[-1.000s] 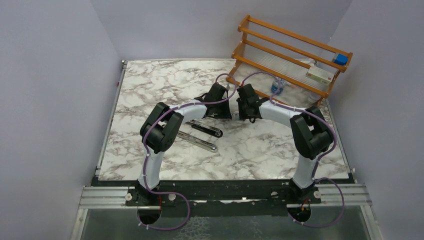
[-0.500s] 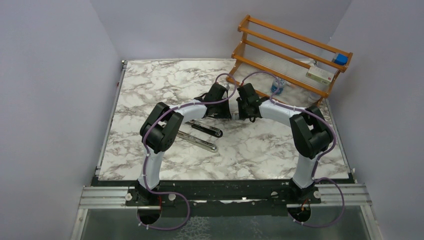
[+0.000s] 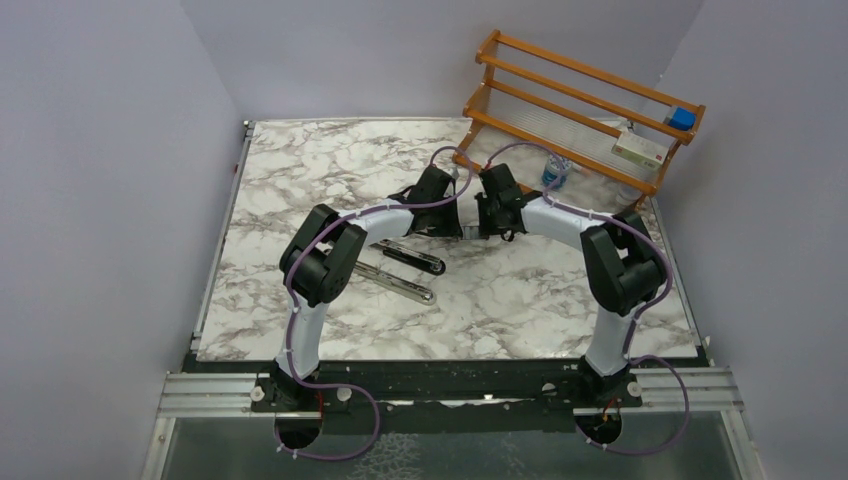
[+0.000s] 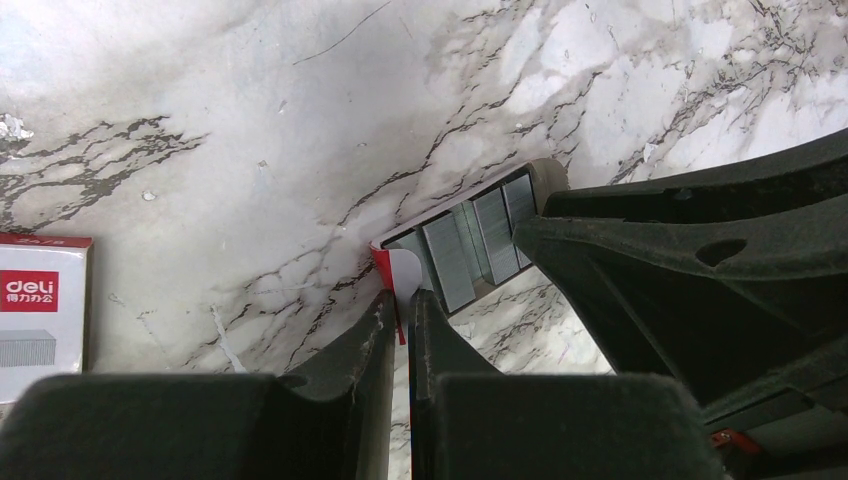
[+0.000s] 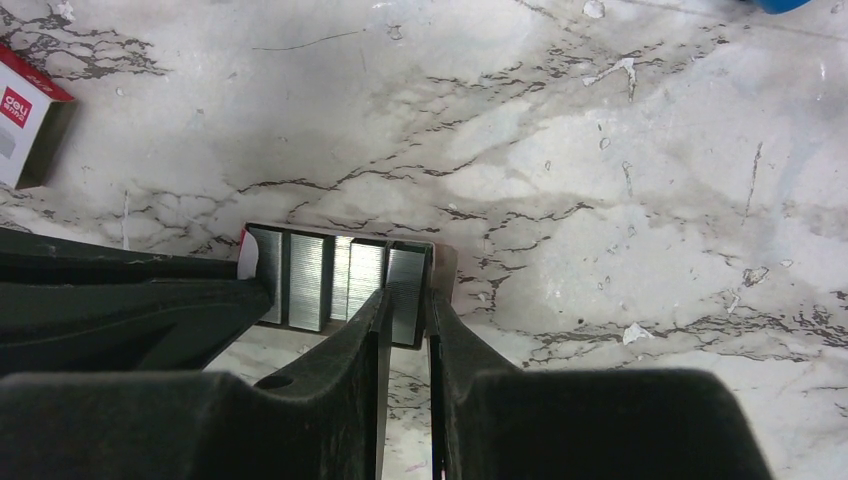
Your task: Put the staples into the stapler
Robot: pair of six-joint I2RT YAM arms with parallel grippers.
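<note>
Hiding overhead, the staples tray (image 4: 470,245) shows wrist-side: left jaws pinch its flap (image 4: 402,272), right jaws its end.

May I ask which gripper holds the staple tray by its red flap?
The left gripper, shut on that flap; the right gripper straddles the staple tray's plain opposite end.

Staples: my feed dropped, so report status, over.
Left gripper shut on staples tray flap. Right gripper straddles its end strip, grip unclear. Stapler lies open by left arm. Box sleeve aside, nothing blocking.
</note>
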